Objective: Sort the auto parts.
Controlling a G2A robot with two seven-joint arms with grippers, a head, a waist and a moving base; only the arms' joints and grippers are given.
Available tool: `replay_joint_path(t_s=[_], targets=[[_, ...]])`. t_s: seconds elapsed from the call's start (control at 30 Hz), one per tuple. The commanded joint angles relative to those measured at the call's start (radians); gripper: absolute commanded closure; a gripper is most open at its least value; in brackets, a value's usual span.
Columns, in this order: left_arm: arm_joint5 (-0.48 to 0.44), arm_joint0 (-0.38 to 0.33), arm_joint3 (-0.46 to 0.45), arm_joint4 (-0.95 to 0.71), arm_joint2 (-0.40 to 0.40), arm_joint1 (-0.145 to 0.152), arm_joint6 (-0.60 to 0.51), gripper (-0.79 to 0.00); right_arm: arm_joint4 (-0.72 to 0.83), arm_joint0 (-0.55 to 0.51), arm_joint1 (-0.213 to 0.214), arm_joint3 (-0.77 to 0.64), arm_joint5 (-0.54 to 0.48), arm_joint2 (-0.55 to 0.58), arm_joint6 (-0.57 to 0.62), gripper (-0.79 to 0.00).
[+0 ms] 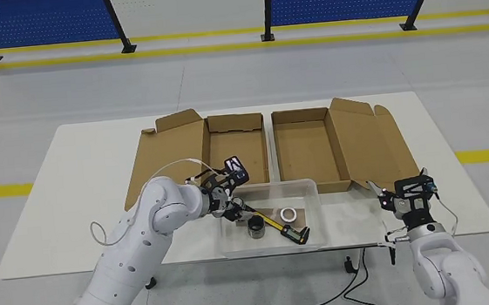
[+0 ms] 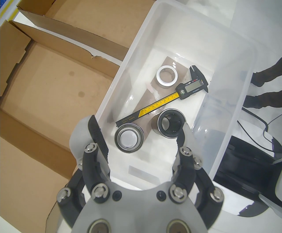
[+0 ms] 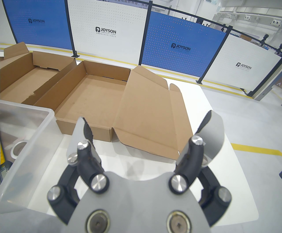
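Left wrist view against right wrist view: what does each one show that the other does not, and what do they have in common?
Left wrist view: the open left claw above the clear plastic bin, looking in at a yellow caliper, a bearing with a white centre and a dark sleeve.

Right wrist view: the open right claw over the white table, the right cardboard box with its flap laid out, and blue and white fence panels.

Both: that bin and the left cardboard box.
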Motion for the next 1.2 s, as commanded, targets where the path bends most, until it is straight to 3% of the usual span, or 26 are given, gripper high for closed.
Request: replay_joint_path(t_s=[0.0,0.2,0.27,0.6,0.73,1.17], targets=[[-0.001,-0.006,0.014,0.003,0.008,0.0,-0.003,-0.693,0.0,0.0,0.0,0.0,0.0,0.0,0.0,-0.785],[0.002,-0.019,0.044,0.0,0.022,0.0,0.004,-0.674,0.0,0.0,0.0,0.0,0.0,0.0,0.0,-0.785],[0.004,-0.023,0.054,0.001,0.029,-0.001,0.006,-0.61,0.0,0.0,0.0,0.0,0.0,0.0,0.0,-0.785],[0.028,-0.057,0.093,-0.001,0.071,-0.009,-0.002,-0.637,0.0,0.0,0.0,0.0,0.0,0.0,0.0,-0.785],[0.053,-0.063,0.108,-0.003,0.078,-0.011,0.0,-0.56,0.0,0.0,0.0,0.0,0.0,0.0,0.0,-0.785],[0.071,-0.061,0.122,-0.003,0.093,-0.009,-0.004,-0.576,0.0,0.0,0.0,0.0,0.0,0.0,0.0,-0.785]])
